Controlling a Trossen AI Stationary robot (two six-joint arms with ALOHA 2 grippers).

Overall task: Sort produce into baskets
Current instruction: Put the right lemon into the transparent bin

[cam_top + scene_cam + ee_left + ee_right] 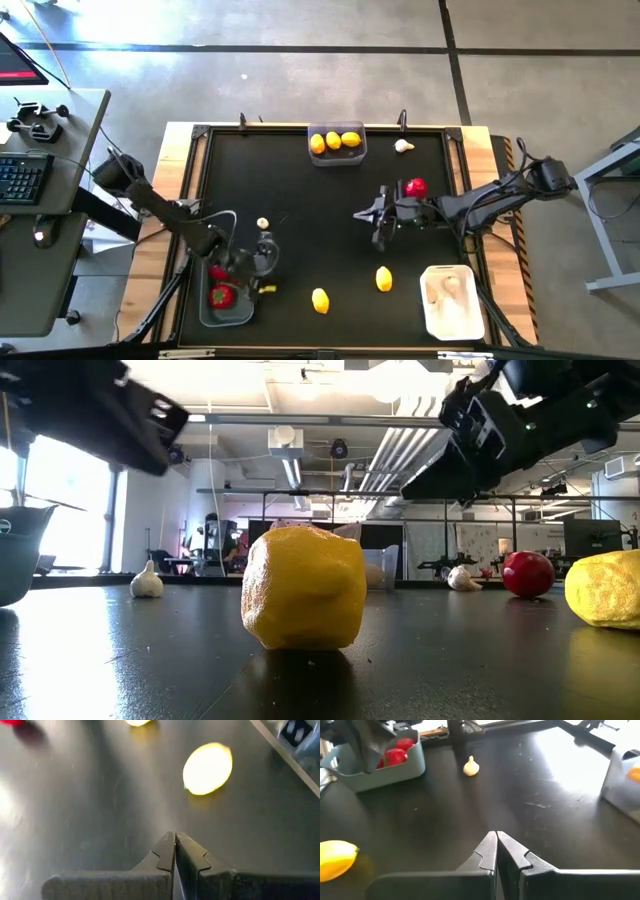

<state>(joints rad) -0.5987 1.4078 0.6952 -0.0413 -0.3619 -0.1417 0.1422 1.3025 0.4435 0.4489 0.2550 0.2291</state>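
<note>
A grey bin (225,305) at the near left holds red fruits (395,755). A grey bin (337,143) at the far edge holds three lemons. A white bin (450,302) at the near right holds garlic. Loose on the mat lie two lemons (320,300) (384,278), a red fruit (415,187) and two garlic bulbs (263,223) (403,145). My left gripper (175,838) is shut and empty beside the near-left bin, facing the nearer lemon (207,768). My right gripper (496,837) is shut and empty at mid table, just left of the red fruit.
Open black mat lies between the two grippers and in the table's middle. In the low view a lemon (305,588) stands close in front, with the red fruit (527,573) and a garlic bulb (147,580) farther back. A desk with a keyboard (20,180) stands left of the table.
</note>
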